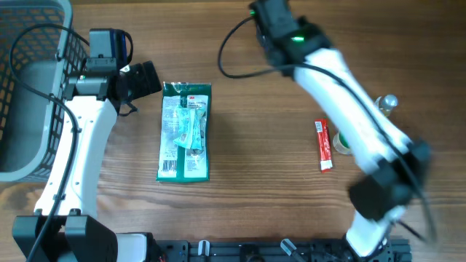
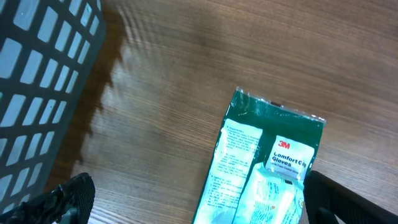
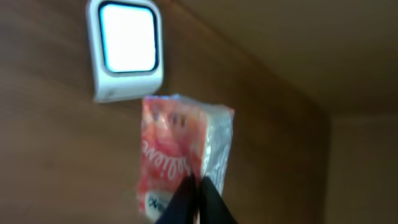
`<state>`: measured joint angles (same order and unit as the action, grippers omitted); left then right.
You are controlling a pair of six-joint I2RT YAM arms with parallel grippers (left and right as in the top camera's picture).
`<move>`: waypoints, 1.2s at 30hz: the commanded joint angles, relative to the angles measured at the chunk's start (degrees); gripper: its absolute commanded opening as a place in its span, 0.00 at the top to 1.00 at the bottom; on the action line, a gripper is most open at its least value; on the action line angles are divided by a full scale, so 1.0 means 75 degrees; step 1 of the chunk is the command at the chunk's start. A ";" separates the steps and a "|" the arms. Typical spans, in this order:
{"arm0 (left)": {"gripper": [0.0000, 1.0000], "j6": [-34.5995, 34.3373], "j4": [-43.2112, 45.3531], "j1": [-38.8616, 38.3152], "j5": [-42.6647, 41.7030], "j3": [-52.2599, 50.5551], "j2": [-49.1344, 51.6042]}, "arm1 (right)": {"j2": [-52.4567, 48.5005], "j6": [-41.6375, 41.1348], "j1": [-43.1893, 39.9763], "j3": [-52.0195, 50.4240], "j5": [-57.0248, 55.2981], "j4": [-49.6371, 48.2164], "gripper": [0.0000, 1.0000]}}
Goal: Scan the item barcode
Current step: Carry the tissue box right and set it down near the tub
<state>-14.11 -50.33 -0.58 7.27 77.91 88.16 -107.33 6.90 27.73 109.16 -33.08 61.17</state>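
Right arm (image 1: 349,109): runs from its base at the near desk edge on the right, up and across to the far edge, where its wrist end meets the top of the overhead view. A green light shows on the housing near that end.

Right pincer (image 3: 196,190): jaws shut tight on the lower edge of a pink packet (image 3: 177,143). The packet stands up from the tips and is lifted off the desk (image 1: 255,182).

Scanner (image 3: 127,50): white housing, rounded square window glowing bright. In the right wrist view it sits just above and left of the packet's top edge. Touching or apart, cannot tell.

Packet print: pink and white, with white script lettering and small dark marks near the top. All of it but the word "believe" is too blurred to read.

Left arm (image 1: 84,153): rises from the near left corner, with the wrist bent toward the desk's middle.

Left pincer (image 1: 148,78): jaws spread wide, holding nothing. Its fingers (image 2: 68,196) show at the bottom corners of the left wrist view.

Glove pack (image 1: 184,135): green and flat on the desk, just right of the left pincer and clear of it. Label reads "3M" and "Comfort Grip Gloves", with fine print on a white panel beside that.

Basket (image 1: 29,169): grey mesh, at the far left beside the left arm.

Red sachet (image 1: 323,144): narrow, lying flat near the right arm's midsection.
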 commanded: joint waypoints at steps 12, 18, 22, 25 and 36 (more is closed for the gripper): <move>0.00 -0.0067 0.0015 0.0044 0.0041 0.0041 0.0017 | 0.0519 -0.3550 -0.0545 -0.1988 0.2078 0.2716 0.96; 0.00 -0.0067 0.0015 0.0044 0.0041 0.0041 0.0017 | 0.0516 -0.3518 -0.0551 -0.4130 0.1932 0.1072 0.95; 0.00 -0.0067 0.0015 0.0044 0.0041 0.0041 0.0017 | 0.0510 -0.3518 -0.0551 -0.5077 0.1932 0.0079 0.87; 0.00 -0.0067 0.0015 0.0044 0.0041 0.0041 0.0017 | 0.0510 -0.3579 -0.0551 -0.5447 0.1985 -0.0420 0.47; 0.00 -0.0067 0.0017 0.0044 0.0041 0.0041 0.0017 | 0.0731 -0.4794 0.0254 -0.5196 0.3083 -0.1201 0.00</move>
<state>-14.11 -50.33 -0.58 7.27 77.91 88.16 -103.00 -26.22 26.52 67.96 -12.01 52.40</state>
